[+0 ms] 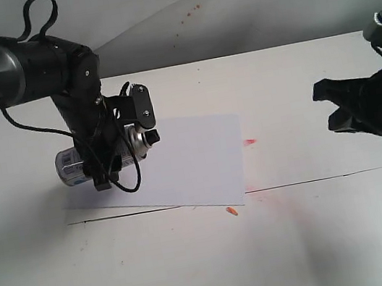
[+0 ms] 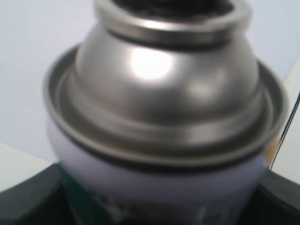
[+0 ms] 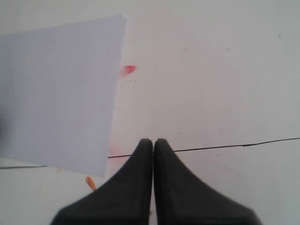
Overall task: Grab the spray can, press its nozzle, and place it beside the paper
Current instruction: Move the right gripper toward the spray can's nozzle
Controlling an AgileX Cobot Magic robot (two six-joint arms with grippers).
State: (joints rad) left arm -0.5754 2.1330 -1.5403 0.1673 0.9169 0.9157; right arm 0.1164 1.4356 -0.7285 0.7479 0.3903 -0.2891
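Note:
The silver spray can (image 1: 70, 165) lies on its side in the air over the left end of the white paper (image 1: 197, 160). My left gripper (image 1: 109, 157) is shut on the can's body. The black nozzle (image 1: 152, 136) points right, over the paper. In the left wrist view the can's domed top (image 2: 159, 89) fills the frame, with dark fingers (image 2: 28, 201) at both sides of the white label. My right gripper (image 1: 326, 106) hovers far right, away from the paper. Its fingertips (image 3: 145, 146) are pressed together on nothing, and the paper (image 3: 61, 89) lies beyond them.
A red stain (image 1: 249, 141) marks the table just off the paper's right edge. A small orange scrap (image 1: 232, 212) lies below the paper's near corner. A thin black line (image 1: 315, 180) crosses the table. A white backdrop sheet with orange specks (image 1: 190, 4) stands behind.

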